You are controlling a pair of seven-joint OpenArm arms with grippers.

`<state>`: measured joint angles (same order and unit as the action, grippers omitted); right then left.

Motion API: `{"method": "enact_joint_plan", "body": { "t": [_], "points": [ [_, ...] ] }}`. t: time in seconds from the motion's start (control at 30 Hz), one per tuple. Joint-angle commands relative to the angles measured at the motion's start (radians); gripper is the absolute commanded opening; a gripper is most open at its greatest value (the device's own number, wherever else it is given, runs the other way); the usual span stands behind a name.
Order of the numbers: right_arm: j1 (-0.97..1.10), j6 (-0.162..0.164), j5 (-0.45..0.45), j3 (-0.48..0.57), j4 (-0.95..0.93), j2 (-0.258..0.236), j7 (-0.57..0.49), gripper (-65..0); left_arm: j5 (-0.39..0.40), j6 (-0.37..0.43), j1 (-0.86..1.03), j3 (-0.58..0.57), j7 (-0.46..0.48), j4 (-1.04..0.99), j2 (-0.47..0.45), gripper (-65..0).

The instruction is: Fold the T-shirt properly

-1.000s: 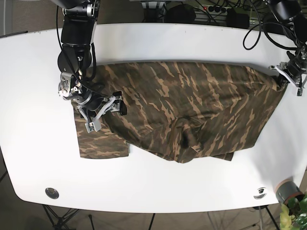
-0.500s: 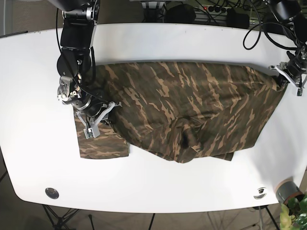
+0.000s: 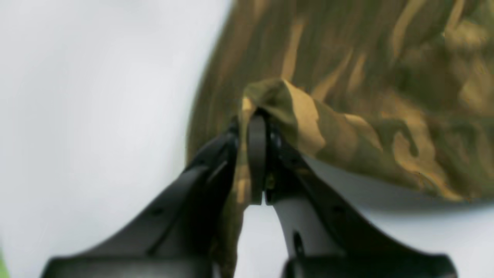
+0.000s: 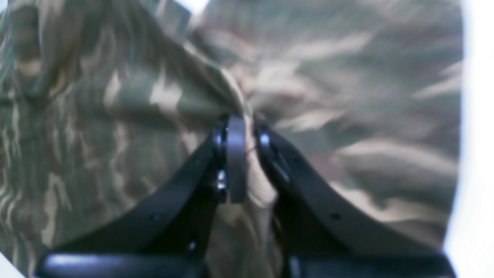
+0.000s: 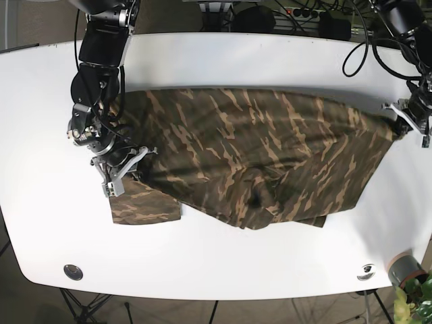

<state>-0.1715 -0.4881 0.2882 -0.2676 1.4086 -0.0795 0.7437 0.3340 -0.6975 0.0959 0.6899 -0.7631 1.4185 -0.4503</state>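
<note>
A camouflage T-shirt (image 5: 256, 155) is seen spread, rumpled, across the middle of the white counter (image 5: 223, 61), one sleeve folded under at its lower corner nearest the right arm. At that side of the shirt, cloth is pinched between the fingers of the right gripper (image 4: 241, 133); at the opposite edge, a fold of hem is pinched by the left gripper (image 3: 256, 123). The fabric is judged light, limp and prone to bunching, so it is best taken at seams or corners and kept taut between both holds.
</note>
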Motion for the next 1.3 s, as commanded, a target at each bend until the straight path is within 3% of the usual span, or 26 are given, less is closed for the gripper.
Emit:
{"method": "enact_joint_plan", "body": {
  "t": [0.0, 0.4, 0.67, 0.93, 1.17, 1.27],
  "points": [
    [-0.043, -0.001, 0.019, -0.006, 0.057, -0.039, -0.003, -63.1, 0.017, -0.001, -0.031, 0.001, 0.027, 0.060, -0.028, -65.0],
    [-0.204, -0.001, 0.015, -0.005, 0.193, -0.135, 0.107, -63.1, 0.017, -0.001, -0.321, -0.143, -0.089, 0.081, -0.008, -65.0],
    [-0.382, -0.007, 0.021, -0.003, 0.186, -0.196, 0.149, -63.1, 0.017, -0.001, -0.562, -0.218, -0.146, 0.075, 0.017, -65.0],
    [-0.667, -0.007, 0.016, 0.124, 0.056, -0.262, 0.153, -63.1, 0.020, 0.111, -0.838, -0.278, -0.144, -0.048, 0.023, -65.0],
    [-0.917, -0.008, 0.015, 0.215, -0.084, -0.280, 0.153, -63.1, 0.017, 0.121, -1.077, -0.287, -0.140, -0.153, 0.021, -65.0],
    [-1.012, -0.010, 0.015, 0.233, -0.150, -0.277, 0.153, -63.1, 0.017, 0.121, -1.186, -0.287, -0.094, -0.230, 0.015, -65.0]
  ]
}}
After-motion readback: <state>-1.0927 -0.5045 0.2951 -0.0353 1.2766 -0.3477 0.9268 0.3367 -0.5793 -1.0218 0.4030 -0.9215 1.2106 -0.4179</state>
